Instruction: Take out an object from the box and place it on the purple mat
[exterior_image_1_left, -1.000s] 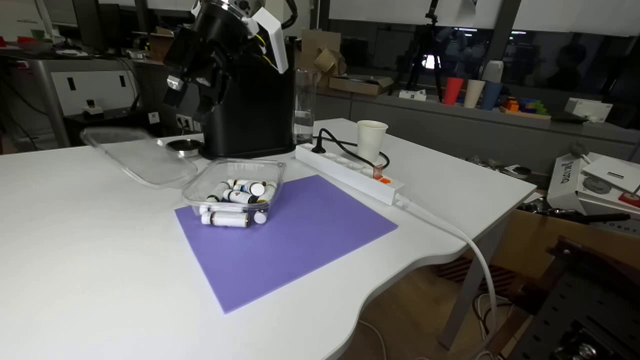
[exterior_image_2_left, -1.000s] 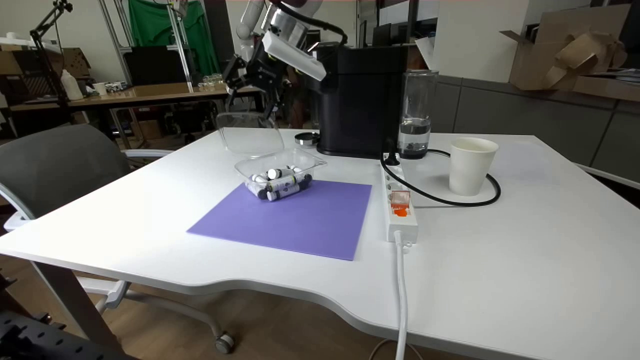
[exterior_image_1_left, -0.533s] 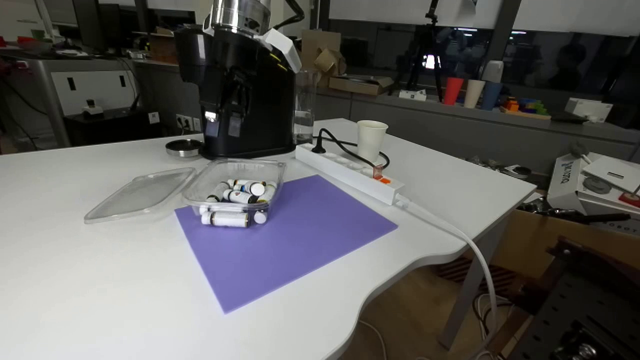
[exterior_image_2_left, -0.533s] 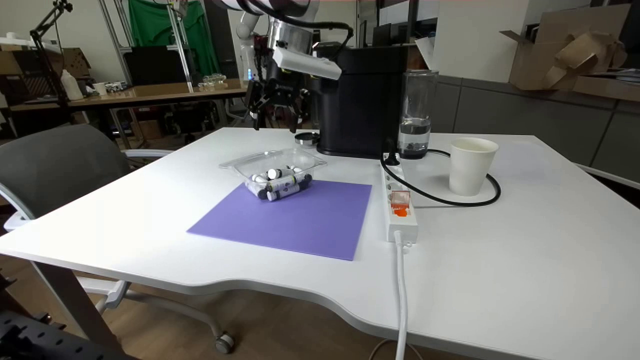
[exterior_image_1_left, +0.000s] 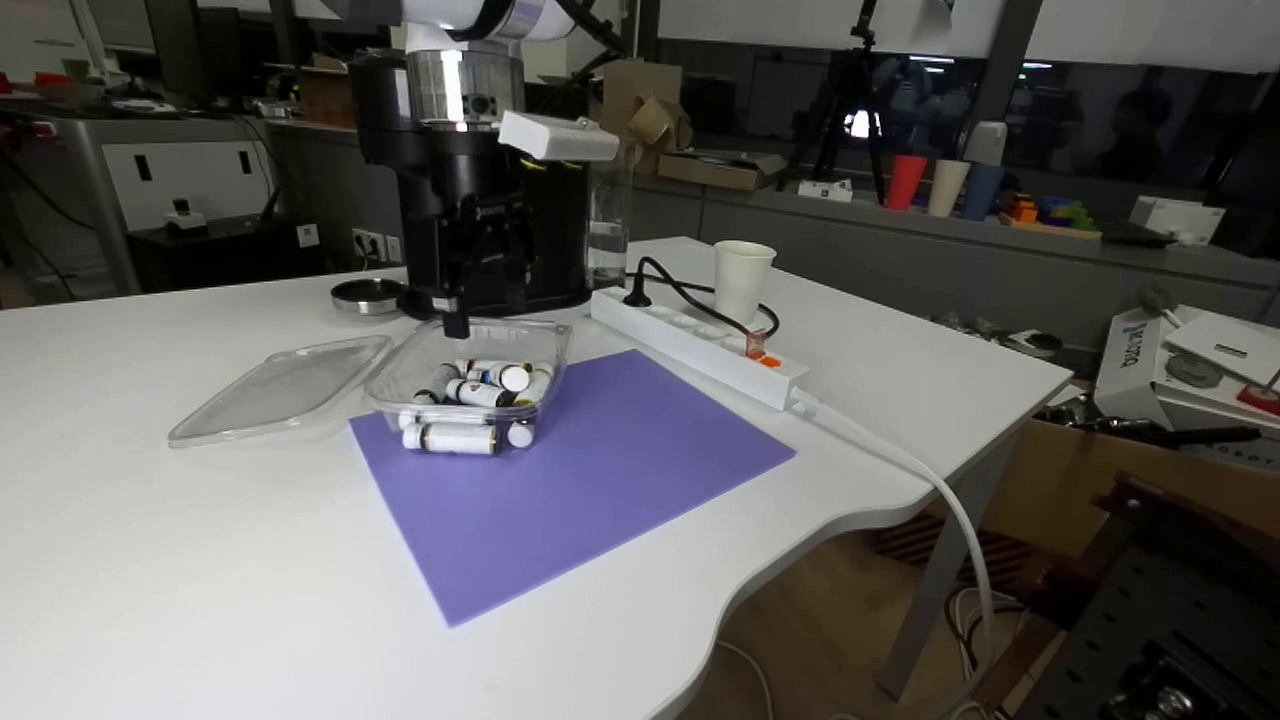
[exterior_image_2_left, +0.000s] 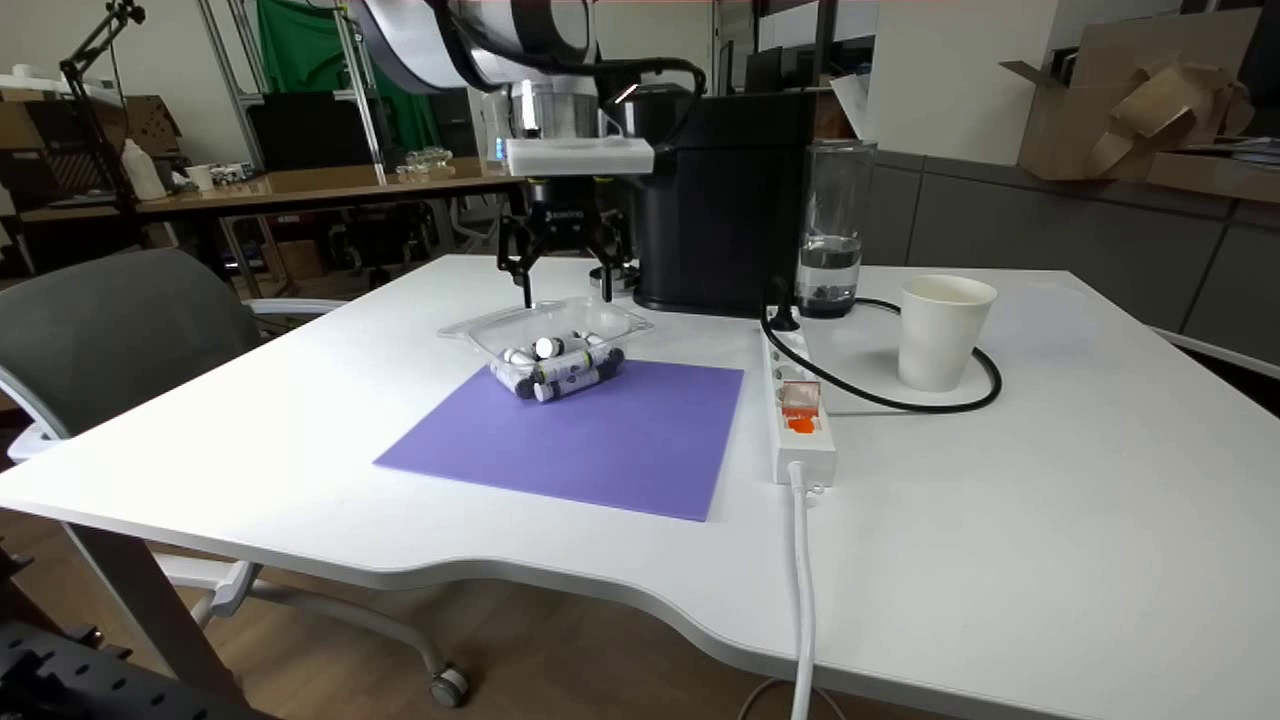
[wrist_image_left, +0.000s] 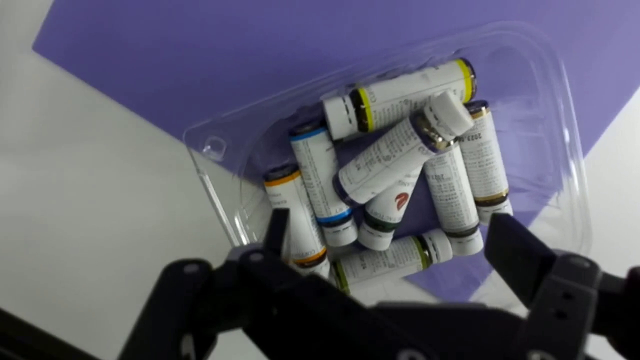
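Several small white cylinders with dark ends lie jumbled in the clear box (wrist_image_left: 575, 150); one cylinder (wrist_image_left: 385, 162) lies slanted on top of the others. They also show in both exterior views, as a white cylinder (exterior_image_1_left: 480, 392) and a white cylinder (exterior_image_2_left: 568, 366). The box (exterior_image_2_left: 628, 322) stands partly on the purple mat (exterior_image_1_left: 600, 490), at its far edge. My gripper (exterior_image_2_left: 567, 298) points down just above the box, over its far part. Its fingers are wide apart with nothing between them. In the wrist view, the gripper (wrist_image_left: 390, 230) partly covers the near cylinders.
The transparent lid (exterior_image_1_left: 285, 390) lies on the table beside the box. A tall black machine (exterior_image_2_left: 725, 210) and a round metal tin (exterior_image_1_left: 367, 295) stand behind. A white power strip (exterior_image_1_left: 690, 345) with a black cable and a paper cup (exterior_image_2_left: 942, 335) stand beyond the mat.
The lid was tilted up under my gripper a second ago and now lies flat on the table. My gripper has swung over to the box, turned downward and lowered.
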